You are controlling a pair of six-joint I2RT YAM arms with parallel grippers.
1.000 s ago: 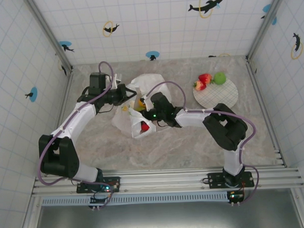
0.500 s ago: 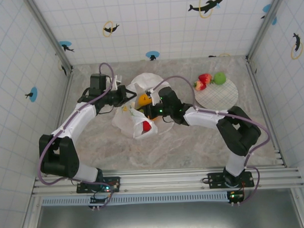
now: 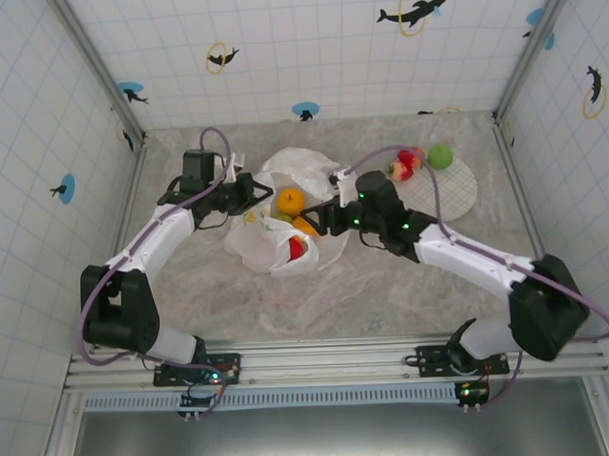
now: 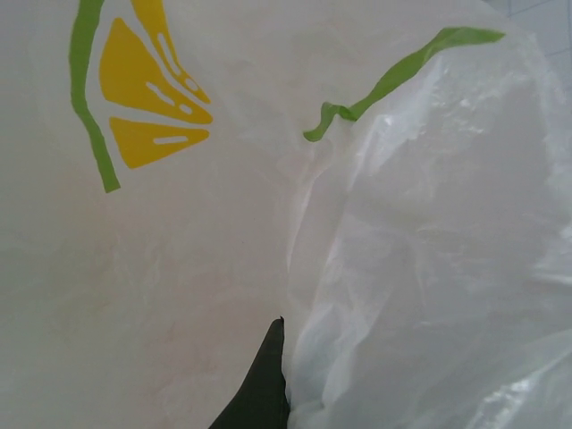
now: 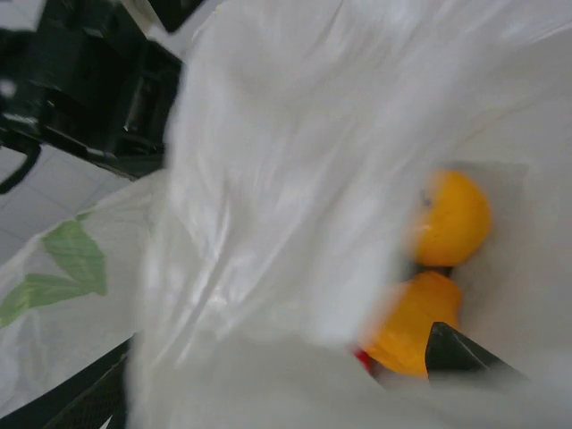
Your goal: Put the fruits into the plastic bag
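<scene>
Where the left fingers point(image 4: 262, 393) pinch shut on the plastic bag point(image 4: 402, 223), its print of yellow citrus slices and green leaves lies right against them. Right fingers point(image 5: 460, 353) stand spread over the oranges point(image 5: 451, 219) inside. Well to the right of them, a strawberry point(image 3: 410, 159) and green apple point(image 3: 440, 156) sit on the plate point(image 3: 453, 193) on the bench point(image 3: 387, 285).

bag point(image 3: 307, 165) white, yellow-green citrus print | fruits point(image 3: 291, 199) orange, red, green
</scene>
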